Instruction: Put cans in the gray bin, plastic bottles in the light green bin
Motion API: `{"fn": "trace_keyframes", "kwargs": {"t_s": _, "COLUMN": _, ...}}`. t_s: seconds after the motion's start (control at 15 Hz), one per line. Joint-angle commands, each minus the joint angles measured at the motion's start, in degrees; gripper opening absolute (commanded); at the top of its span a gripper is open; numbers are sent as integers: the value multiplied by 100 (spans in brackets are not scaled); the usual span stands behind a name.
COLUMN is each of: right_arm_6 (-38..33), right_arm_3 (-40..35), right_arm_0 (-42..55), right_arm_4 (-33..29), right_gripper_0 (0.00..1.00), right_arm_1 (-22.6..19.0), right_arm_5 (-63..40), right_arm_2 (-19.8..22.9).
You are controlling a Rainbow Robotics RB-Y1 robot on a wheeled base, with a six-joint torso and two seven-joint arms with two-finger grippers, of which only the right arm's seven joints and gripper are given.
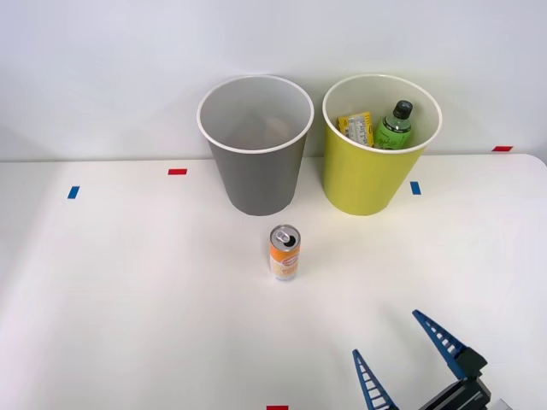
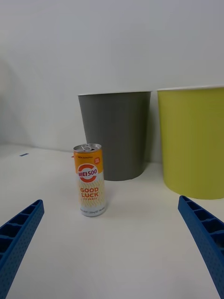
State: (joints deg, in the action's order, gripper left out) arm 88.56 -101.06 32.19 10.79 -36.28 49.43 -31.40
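An orange and white can (image 1: pixel 285 253) stands upright on the white table in front of the gray bin (image 1: pixel 255 145); the wrist view shows the can (image 2: pixel 90 180) ahead, between and beyond my fingers. To the right of the gray bin stands the light green bin (image 1: pixel 376 149), holding a green plastic bottle (image 1: pixel 394 126) with a black cap and a yellow packet (image 1: pixel 356 127). My right gripper (image 1: pixel 389 337) is open near the table's front edge, right of the can and apart from it, with nothing between its blue fingers (image 2: pixel 18 233).
The white table (image 1: pixel 128 290) carries small red and blue tape marks (image 1: pixel 177 172) along its back and one at the front edge. A white wall rises behind the bins. In the wrist view the gray bin (image 2: pixel 116 135) and light green bin (image 2: pixel 193 140) stand side by side.
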Motion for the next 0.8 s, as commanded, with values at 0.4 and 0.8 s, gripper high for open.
{"fn": "trace_keyframes", "kwargs": {"t_s": 0.4, "right_arm_6": 179, "right_arm_3": -1, "right_arm_0": -1329, "right_arm_4": 450, "right_gripper_0": 100, "right_arm_1": 182, "right_arm_5": -1348, "right_arm_2": -596}}
{"fn": "trace_keyframes", "kwargs": {"t_s": 0.8, "right_arm_6": 188, "right_arm_3": -1, "right_arm_0": -2111, "right_arm_4": 582, "right_gripper_0": 100, "right_arm_1": 455, "right_arm_5": -2298, "right_arm_2": -771}}
